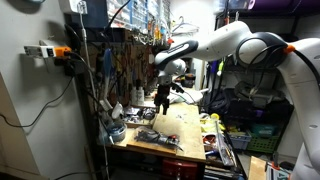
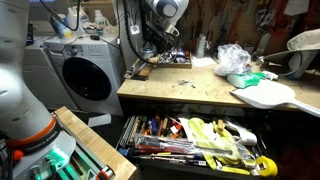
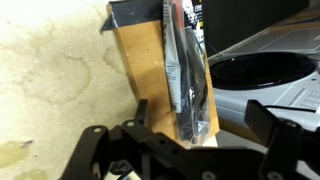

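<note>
While the end effector (image 3: 200,112) gapes, the dark packet (image 3: 185,60) lies beneath.

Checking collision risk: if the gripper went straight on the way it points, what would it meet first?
Probably the long black tools on the light brown wooden board, which sit centred ahead of the open gripper in the wrist view; depth is unclear.

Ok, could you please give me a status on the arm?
End effector open, hovering. Wood block beneath, black tool on it, ungripped. Dark round object close beside block.
</note>
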